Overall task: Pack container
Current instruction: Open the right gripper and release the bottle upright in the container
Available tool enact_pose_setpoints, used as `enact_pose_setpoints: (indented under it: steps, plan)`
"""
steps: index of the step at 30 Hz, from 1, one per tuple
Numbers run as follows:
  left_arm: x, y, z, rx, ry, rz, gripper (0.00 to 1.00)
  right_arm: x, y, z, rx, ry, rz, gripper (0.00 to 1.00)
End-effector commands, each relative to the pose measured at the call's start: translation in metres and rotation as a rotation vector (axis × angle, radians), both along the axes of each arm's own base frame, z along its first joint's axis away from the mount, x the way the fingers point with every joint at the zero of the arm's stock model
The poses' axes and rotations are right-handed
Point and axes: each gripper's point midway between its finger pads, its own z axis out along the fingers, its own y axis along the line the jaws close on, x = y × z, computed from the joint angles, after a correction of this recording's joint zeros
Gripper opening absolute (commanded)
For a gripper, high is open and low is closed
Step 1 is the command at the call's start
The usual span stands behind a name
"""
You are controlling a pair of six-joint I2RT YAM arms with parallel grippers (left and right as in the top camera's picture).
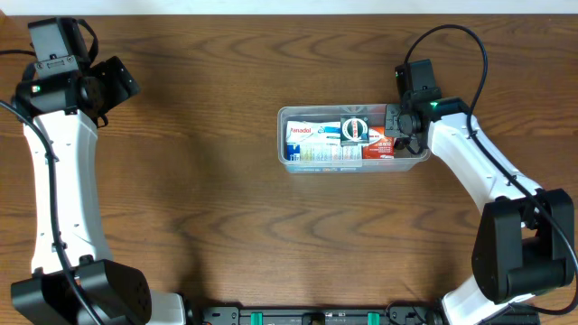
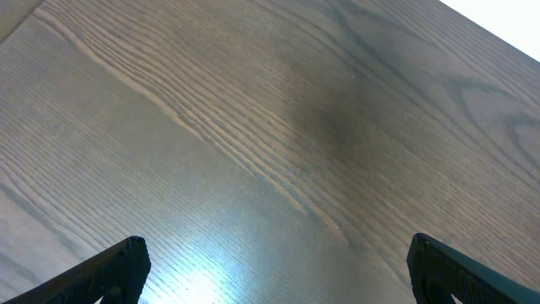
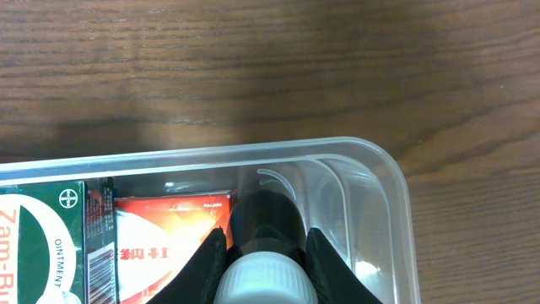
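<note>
— What sort of place are you working in here?
— You're at a test bench in a robotics lab. In the overhead view, a left arm (image 1: 63,199) and a right arm (image 1: 479,162), both white and black, rise from the lower corners of a wood-grain table (image 1: 199,181).
— What else tells you that?
— A black rail (image 1: 316,316) with green clips runs along the bottom edge. A black cable (image 1: 452,27) loops at the upper right. Only one clear container (image 1: 281,140) sits right of centre.
</note>
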Motion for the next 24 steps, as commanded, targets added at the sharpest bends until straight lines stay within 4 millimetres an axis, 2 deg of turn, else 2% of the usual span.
enact_pose_setpoints:
  steps: [1,5,9,18,21,24]
  plan:
    - [-0.001,0.004,0.001,0.015,0.005,0.008,0.98,-0.001,-0.002,0.001,-0.006,-0.006,0.005,0.17]
    - [-0.001,0.004,0.001,0.015,0.005,0.007,0.98,-0.001,-0.002,0.001,-0.007,-0.006,0.005,0.22]
    - [-0.001,0.004,0.001,0.015,0.005,0.007,0.98,-0.001,-0.002,0.002,-0.006,-0.008,0.004,0.37]
    - [-0.001,0.004,0.001,0.015,0.005,0.007,0.98,0.003,-0.007,0.006,-0.026,-0.015,0.036,0.48]
    - [-0.001,0.004,0.001,0.015,0.005,0.007,0.98,0.006,-0.006,0.015,-0.024,-0.036,0.039,0.51]
    - [-0.001,0.004,0.001,0.015,0.005,0.007,0.98,0.01,-0.005,0.033,-0.027,-0.081,0.058,0.53]
